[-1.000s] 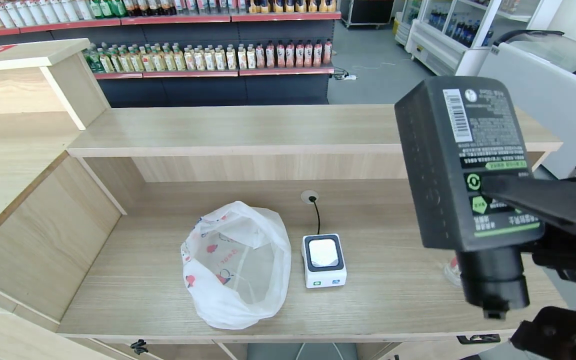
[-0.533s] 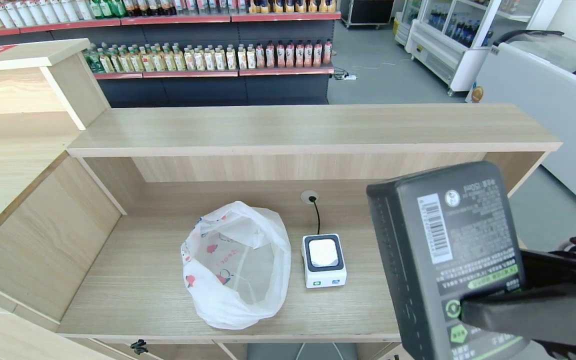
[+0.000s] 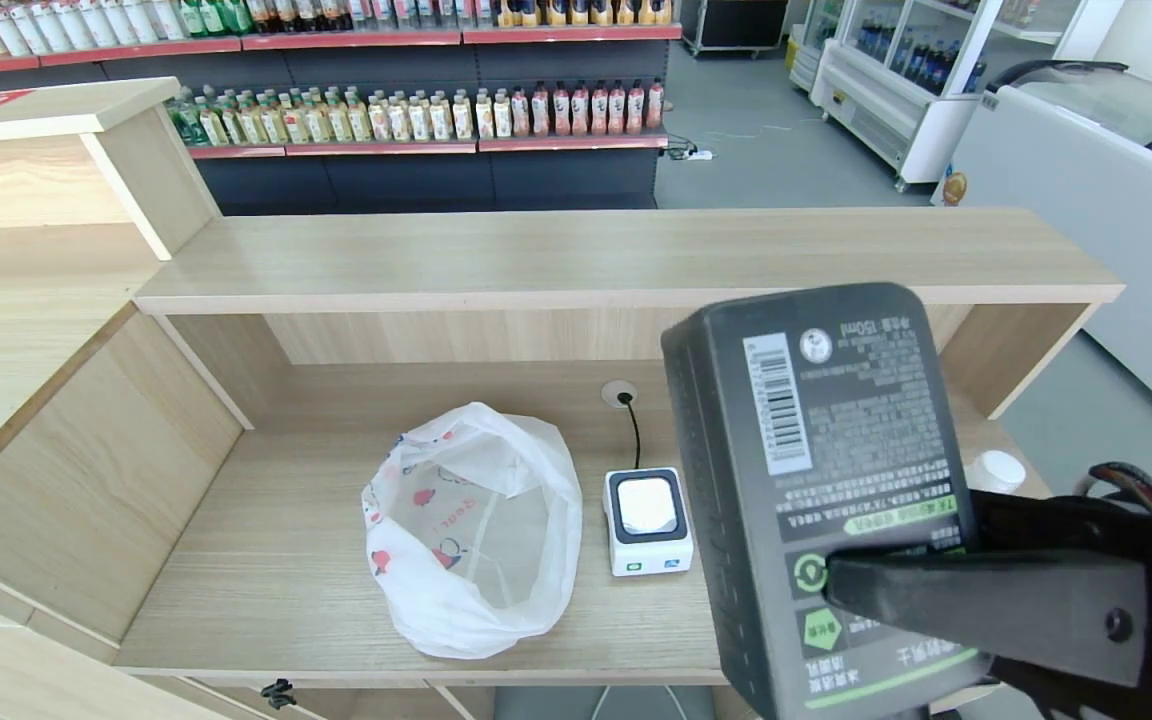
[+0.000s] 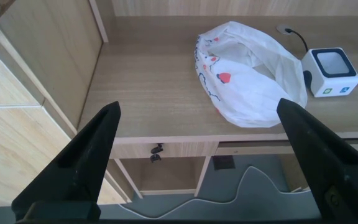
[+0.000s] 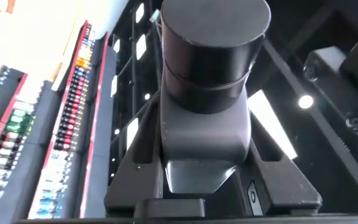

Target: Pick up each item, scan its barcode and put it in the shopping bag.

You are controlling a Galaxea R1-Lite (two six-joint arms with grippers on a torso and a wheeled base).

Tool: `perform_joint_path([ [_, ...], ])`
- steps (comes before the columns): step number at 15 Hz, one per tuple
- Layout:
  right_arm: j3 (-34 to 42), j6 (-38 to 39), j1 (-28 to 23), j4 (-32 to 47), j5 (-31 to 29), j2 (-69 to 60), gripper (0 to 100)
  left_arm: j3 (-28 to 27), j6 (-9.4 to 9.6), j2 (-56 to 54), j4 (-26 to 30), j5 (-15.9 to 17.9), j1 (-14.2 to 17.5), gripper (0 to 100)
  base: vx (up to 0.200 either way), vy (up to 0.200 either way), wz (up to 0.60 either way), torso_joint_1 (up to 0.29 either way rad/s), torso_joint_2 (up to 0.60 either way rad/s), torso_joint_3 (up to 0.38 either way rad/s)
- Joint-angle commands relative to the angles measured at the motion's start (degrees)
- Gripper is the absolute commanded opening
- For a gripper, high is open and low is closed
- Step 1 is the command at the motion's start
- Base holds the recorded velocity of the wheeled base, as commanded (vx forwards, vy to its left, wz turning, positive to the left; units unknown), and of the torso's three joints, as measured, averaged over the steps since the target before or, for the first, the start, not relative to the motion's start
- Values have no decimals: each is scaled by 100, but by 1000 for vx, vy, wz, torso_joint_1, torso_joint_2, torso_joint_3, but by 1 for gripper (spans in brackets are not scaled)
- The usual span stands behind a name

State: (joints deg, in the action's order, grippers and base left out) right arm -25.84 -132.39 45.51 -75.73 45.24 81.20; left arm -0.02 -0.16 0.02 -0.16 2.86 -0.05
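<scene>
My right gripper (image 3: 841,600) is shut on a black bottle (image 3: 816,470), held upside down close before the head view, to the right of the scanner. Its white barcode label (image 3: 776,405) faces the head camera. In the right wrist view the bottle's round cap (image 5: 215,56) points toward the camera between the fingers (image 5: 135,177). The white scanner (image 3: 647,520) (image 4: 331,71) sits on the counter with its window up. The shopping bag (image 3: 476,530) (image 4: 247,68), white with red prints, lies open just left of the scanner. My left gripper (image 4: 199,109) hangs open in front of the counter's near edge.
A black cable (image 3: 633,425) runs from the scanner to a hole at the back. A small white round object (image 3: 996,470) rests at the counter's right end. A raised ledge (image 3: 616,250) bounds the back and a wooden side wall (image 3: 86,480) the left.
The right gripper has carried the black bottle to the left, closer to the scanner. Bag and scanner have stayed where they were.
</scene>
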Motion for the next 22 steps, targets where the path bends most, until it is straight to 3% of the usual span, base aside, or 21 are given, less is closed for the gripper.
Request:
perform_joint_path([
  [1, -105, 319, 160, -3, -191, 27, 0, 2, -2, -2, -2, 4, 5, 100, 0, 0, 0, 0, 0, 0],
  [5, -202, 2587, -42, -47, -1483, -272, 0, -6, -2, -2, -2, -5, 5, 100, 0, 0, 0, 0, 0, 0],
  [6, 9, 3378, -156, 14, -2116, -500, 0, 2, -2, -2, -2, 4, 5, 100, 0, 0, 0, 0, 0, 0],
  [7, 308, 4309, -323, 181, -3399, -913, 0, -6, -2, -2, -2, 4, 5, 100, 0, 0, 0, 0, 0, 0],
  [10, 150, 6454, -1088, 1596, -5438, -1511, 0, 2, -2, -2, -2, -5, -4, 100, 0, 0, 0, 0, 0, 0],
  [11, 115, 6823, -1202, 1842, -5851, -1616, 0, 2, -2, -2, -2, 4, -4, 100, 0, 0, 0, 0, 0, 0],
  [12, 71, 7781, -1378, 2660, -6985, -1889, 0, 2, -2, -2, -2, -5, 5, 100, 0, 0, 0, 0, 0, 0],
  [13, -61, 8757, -1431, 3460, -7354, -2056, 0, 2, -2, -2, -2, 4, 5, 100, 0, 0, 0, 0, 0, 0],
  [16, -360, 11226, -1642, 5736, -7257, -2609, 0, 2, -2, -2, -2, 4, 5, 100, 0, 0, 0, 0, 0, 0],
  [19, -351, 12299, -1519, 5771, -7090, -2574, 0, 2, -2, -2, -2, 4, 5, 100, 0, 0, 0, 0, 0, 0],
  [22, -307, 12457, -1501, 5780, -7090, -2407, 0, -6, -2, -2, -2, -5, 5, 100, 0, 0, 0, 0, 0, 0],
])
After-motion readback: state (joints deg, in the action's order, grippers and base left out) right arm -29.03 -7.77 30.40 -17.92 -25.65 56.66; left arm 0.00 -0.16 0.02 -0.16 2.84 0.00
